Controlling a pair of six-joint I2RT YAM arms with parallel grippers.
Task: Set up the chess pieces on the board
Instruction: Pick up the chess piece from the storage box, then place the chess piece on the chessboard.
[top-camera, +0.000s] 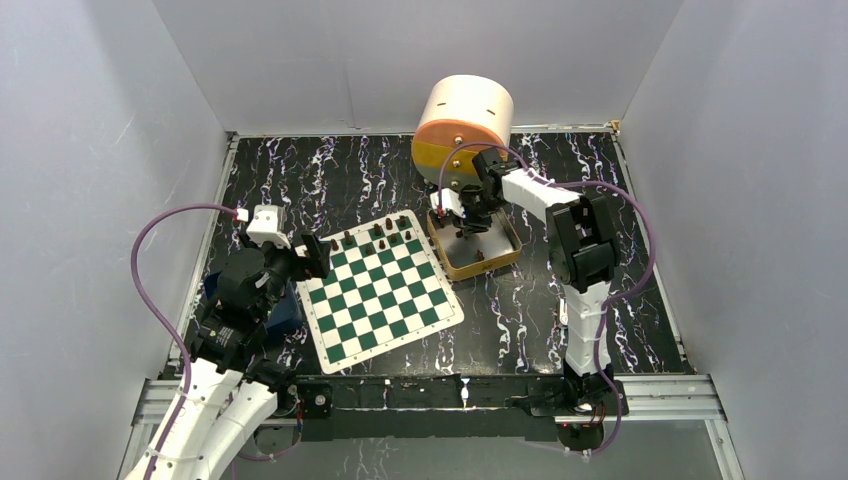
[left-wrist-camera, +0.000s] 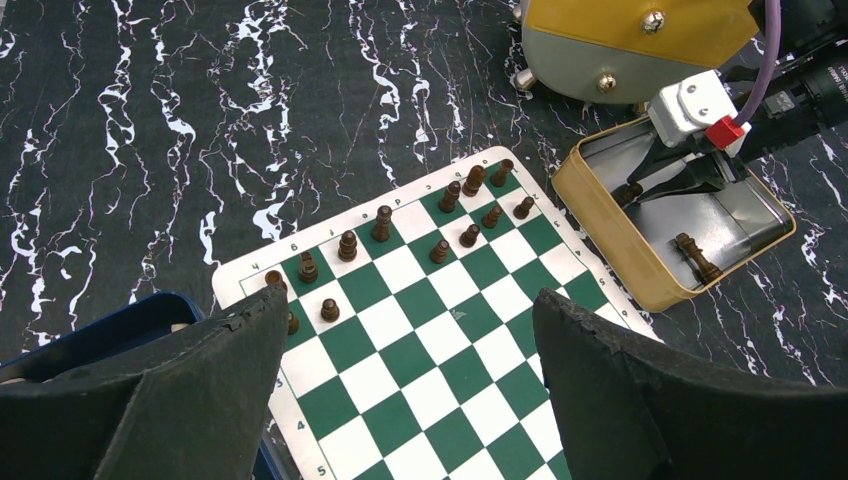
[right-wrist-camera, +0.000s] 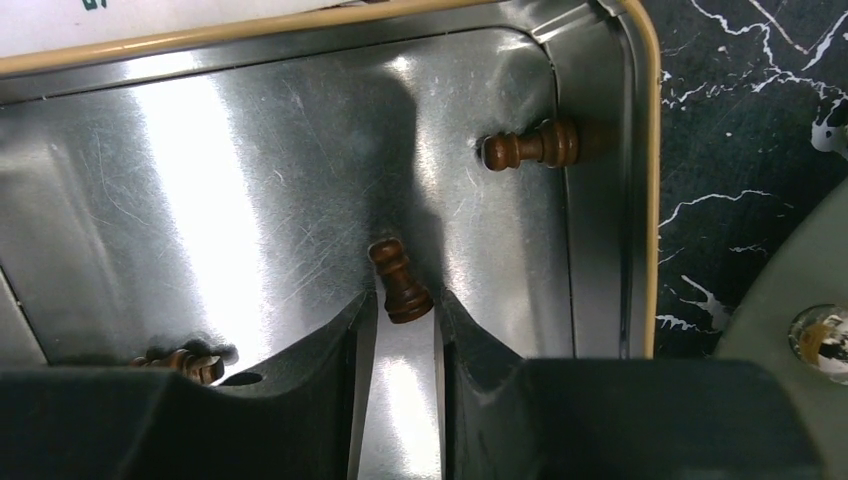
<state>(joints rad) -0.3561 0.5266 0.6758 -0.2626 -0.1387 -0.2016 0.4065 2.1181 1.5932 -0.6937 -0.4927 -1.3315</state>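
The green-and-white board (top-camera: 380, 300) lies in front of my left arm. Several dark brown chess pieces (left-wrist-camera: 440, 215) stand along its far rows. My left gripper (left-wrist-camera: 410, 300) hovers open over the board's far-left part with nothing between its fingers. My right gripper (right-wrist-camera: 403, 300) is down inside the tan-rimmed tin tray (right-wrist-camera: 648, 200). Its jaws stand narrowly apart on either side of the base of a lying chess piece (right-wrist-camera: 400, 283). Whether they press it does not show. Two more pieces lie in the tin, one by the far wall (right-wrist-camera: 530, 148) and one toward the near side.
A round orange-and-cream container (top-camera: 462, 120) stands just behind the tin. A blue box (top-camera: 285, 315) sits at the board's left edge under my left arm. Grey walls close in the black marbled table (top-camera: 300, 180) on three sides.
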